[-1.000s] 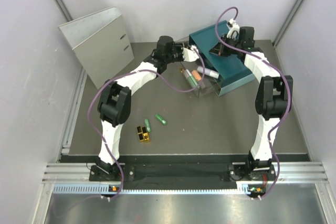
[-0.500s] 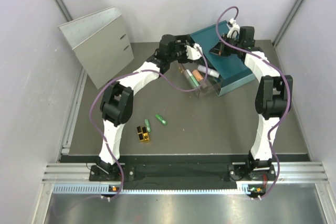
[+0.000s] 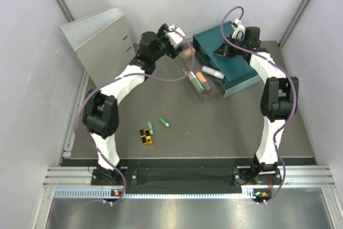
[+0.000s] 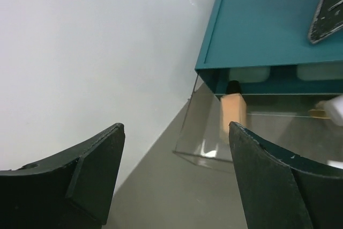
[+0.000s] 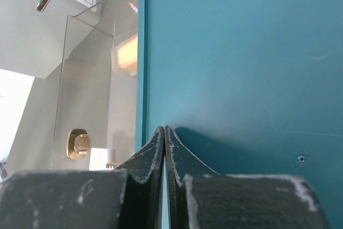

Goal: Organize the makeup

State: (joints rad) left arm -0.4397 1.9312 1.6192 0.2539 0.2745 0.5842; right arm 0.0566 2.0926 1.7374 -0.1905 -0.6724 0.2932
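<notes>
My left gripper (image 3: 174,35) is open and empty, held above the table just left of the clear plastic box (image 3: 207,91); in the left wrist view (image 4: 177,132) its jaws stand wide apart. A peach-orange tube (image 4: 233,112) lies in the clear box (image 4: 195,144). The top view shows a peach-orange tube (image 3: 201,75), a green tube (image 3: 202,85) and a white-lilac tube (image 3: 213,71) in it. Two green tubes (image 3: 164,122) (image 3: 151,127) and the gold-and-black block (image 3: 146,137) lie on the table. My right gripper (image 3: 225,52) (image 5: 164,130) is shut, tips on the teal drawer box (image 5: 241,52).
The teal drawer box (image 3: 238,73) stands at the back right, with the clear box pulled out of its front. A grey binder (image 3: 99,44) stands at the back left. White walls close in both sides and the back.
My left gripper has drawn back from the clear box, to the left and upward, with its jaws open. The right arm has not moved.
</notes>
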